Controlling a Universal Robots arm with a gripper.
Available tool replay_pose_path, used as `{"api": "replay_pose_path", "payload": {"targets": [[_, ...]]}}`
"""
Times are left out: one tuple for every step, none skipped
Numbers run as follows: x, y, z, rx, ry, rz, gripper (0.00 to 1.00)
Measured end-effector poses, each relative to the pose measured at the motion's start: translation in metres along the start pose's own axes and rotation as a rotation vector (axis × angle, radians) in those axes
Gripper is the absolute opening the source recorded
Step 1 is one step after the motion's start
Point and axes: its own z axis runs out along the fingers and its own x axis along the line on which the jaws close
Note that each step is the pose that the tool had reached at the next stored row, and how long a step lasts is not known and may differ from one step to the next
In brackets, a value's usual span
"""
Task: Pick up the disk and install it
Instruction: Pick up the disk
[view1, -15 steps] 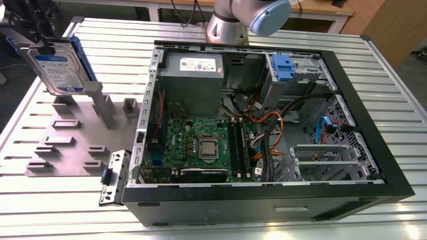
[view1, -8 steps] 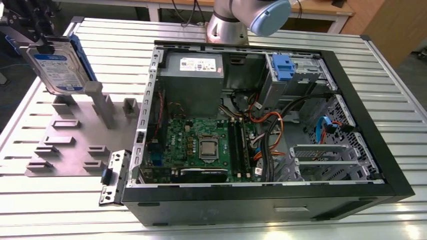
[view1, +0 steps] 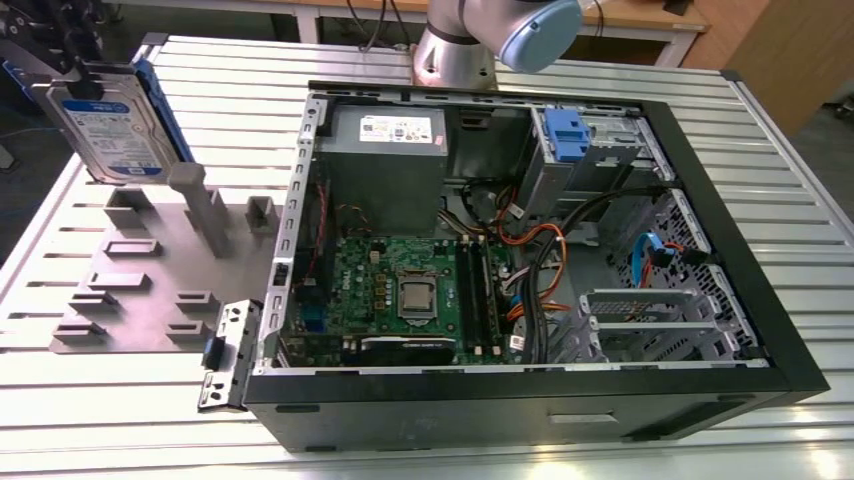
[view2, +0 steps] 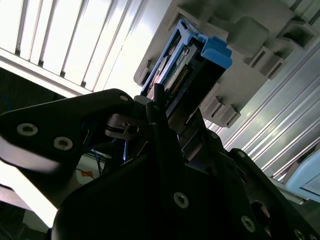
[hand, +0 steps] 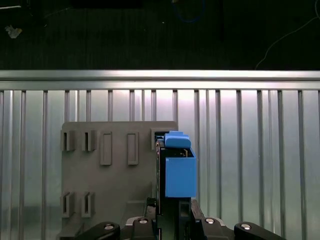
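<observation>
The disk (view1: 118, 128), silver with a white-and-blue label and blue rails, stands on edge over the far end of the grey fixture plate (view1: 134, 285) at the exterior view's left. My gripper (view1: 80, 78) is shut on its upper end. In the first wrist view the disk's blue rail (hand: 179, 172) runs out from between the fingers of my gripper (hand: 172, 207), with the fixture plate (hand: 115, 175) beneath it. The second wrist view has the disk (view2: 192, 67) edge-on, clamped between the dark fingers (view2: 157, 117). Whether its lower edge rests in a fixture slot, I cannot tell.
An open black computer case (view1: 747, 300) lies at the exterior view's right. Inside are a green motherboard (view1: 400, 290), a grey power-supply box (view1: 387, 130), a metal drive cage with a blue tab (view1: 567, 135) and loose cables (view1: 547, 245). The slatted metal table (view1: 80, 400) lies underneath, and the arm's base (view1: 461, 50) stands behind the case.
</observation>
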Motion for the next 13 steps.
{"api": "replay_pose_path", "payload": {"targets": [[0.0, 0.0, -0.0003, 0.0001, -0.0001, 0.0, 0.35], [0.0, 0.0, -0.0002, 0.0002, -0.0002, 0.0, 0.35], [-0.0001, 0.0, -0.0018, -0.0001, 0.0, 0.0, 0.35], [-0.0001, 0.0001, -0.0031, -0.0001, 0.0, 0.0, 0.35], [-0.0001, 0.0001, -0.0032, 0.0, 0.0, 0.0, 0.35], [-0.0001, 0.0001, -0.0032, -0.0001, 0.0, 0.0, 0.35], [-0.0001, 0.0001, -0.0032, -0.0001, 0.0, 0.0, 0.35], [-0.0001, 0.0001, -0.0032, -0.0001, 0.0, 0.0, 0.35], [-0.0001, 0.0001, -0.0033, 0.0, 0.0, 0.0, 0.35], [-0.0001, 0.0001, -0.0033, -0.0001, 0.0, 0.0, 0.35], [-0.0001, 0.0001, -0.0033, 0.0, 0.0, 0.0, 0.35], [-0.0001, 0.0001, -0.0034, 0.0, 0.0, 0.0, 0.35], [-0.0001, 0.0001, -0.0034, -0.0001, 0.0, 0.0, 0.35]]}}
